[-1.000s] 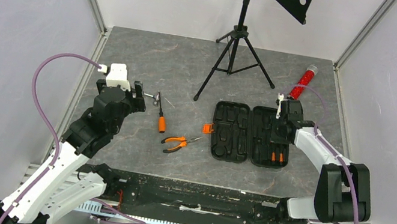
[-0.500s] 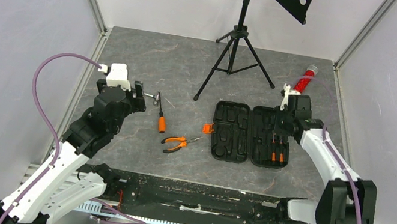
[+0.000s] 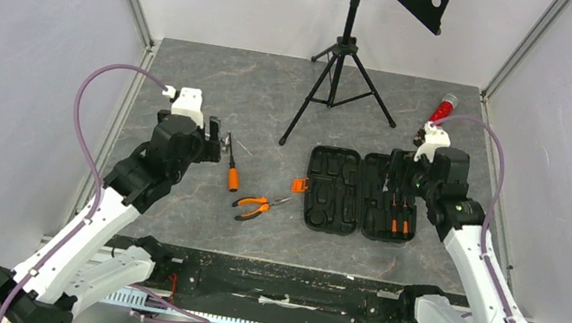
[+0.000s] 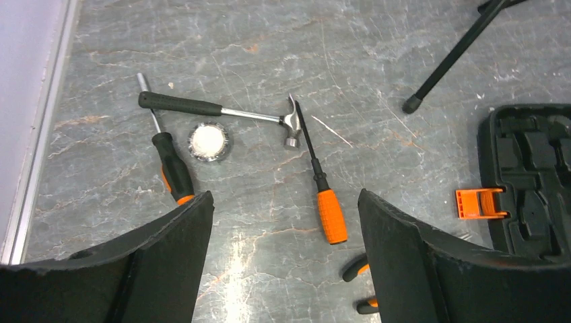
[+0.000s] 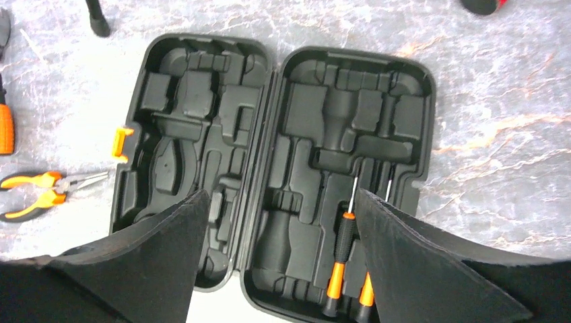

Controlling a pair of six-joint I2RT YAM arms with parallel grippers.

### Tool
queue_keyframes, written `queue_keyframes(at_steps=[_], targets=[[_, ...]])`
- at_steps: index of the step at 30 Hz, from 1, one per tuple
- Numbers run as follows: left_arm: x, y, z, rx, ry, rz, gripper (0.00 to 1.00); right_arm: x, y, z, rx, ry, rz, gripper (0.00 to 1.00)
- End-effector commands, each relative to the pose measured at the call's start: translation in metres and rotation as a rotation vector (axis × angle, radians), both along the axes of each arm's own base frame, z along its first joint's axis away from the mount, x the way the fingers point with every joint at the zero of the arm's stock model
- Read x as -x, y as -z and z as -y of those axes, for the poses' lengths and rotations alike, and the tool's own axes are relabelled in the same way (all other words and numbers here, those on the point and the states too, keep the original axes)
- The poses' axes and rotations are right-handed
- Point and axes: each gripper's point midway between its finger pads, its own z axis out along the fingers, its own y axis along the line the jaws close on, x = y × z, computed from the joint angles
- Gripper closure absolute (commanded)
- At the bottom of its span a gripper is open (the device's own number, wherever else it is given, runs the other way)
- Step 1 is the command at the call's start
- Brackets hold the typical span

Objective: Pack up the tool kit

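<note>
The tool kit case [image 3: 331, 188] lies open flat, both moulded halves up [image 5: 195, 94], orange latch [image 5: 121, 142] on its left edge. Two small screwdrivers [image 5: 343, 249] sit in slots of the right half. My right gripper [image 5: 283, 195] hangs open above the case's right half, holding nothing. Left of the case lie the pliers [image 3: 255, 205], an orange-handled screwdriver [image 4: 325, 202], a hammer [image 4: 215, 110], a black-handled screwdriver [image 4: 172, 171] and a small round disc [image 4: 209, 141]. My left gripper [image 4: 286, 198] is open above bare table between those tools.
A black tripod stand [image 3: 337, 73] rises behind the case, one leg [image 4: 458, 50] reaching toward the tools. A red tube [image 3: 442, 109] lies at the back right. White walls close in left, right and behind.
My right gripper has opened and lifted back from the case's right half. The left arm has swung a little to the right, toward the loose tools.
</note>
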Motion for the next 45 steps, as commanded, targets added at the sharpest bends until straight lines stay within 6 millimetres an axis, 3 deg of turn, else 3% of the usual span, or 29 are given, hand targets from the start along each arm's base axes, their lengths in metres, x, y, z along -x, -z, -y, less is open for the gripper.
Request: queue_keyframes(at_steps=[1, 7, 12, 17, 23, 35, 45], targets=[[-0.001, -0.01, 0.022, 0.069, 0.078, -0.047, 0.16, 0.008, -0.004, -0.017, -0.084, -0.065, 0.075, 0.16], [0.005, 0.026, 0.05, 0.15, 0.147, -0.222, 0.16, 0.02, 0.005, -0.037, -0.192, -0.126, 0.14, 0.09], [0.011, 0.052, 0.066, 0.187, 0.163, -0.318, 0.16, 0.028, 0.014, -0.042, -0.209, -0.154, 0.15, 0.06], [0.01, 0.081, 0.062, 0.181, 0.086, -0.394, 0.16, 0.036, 0.023, -0.047, -0.247, -0.174, 0.168, 0.05], [-0.002, 0.1, 0.058, 0.195, -0.017, -0.399, 0.17, 0.039, 0.029, -0.049, -0.26, -0.182, 0.2, 0.05], [-0.044, 0.152, 0.063, 0.205, -0.132, -0.461, 0.2, 0.039, 0.039, -0.055, -0.274, -0.206, 0.214, 0.04], [-0.042, 0.207, 0.063, 0.172, -0.166, -0.588, 0.33, 0.039, 0.046, -0.06, -0.282, -0.21, 0.202, 0.04]])
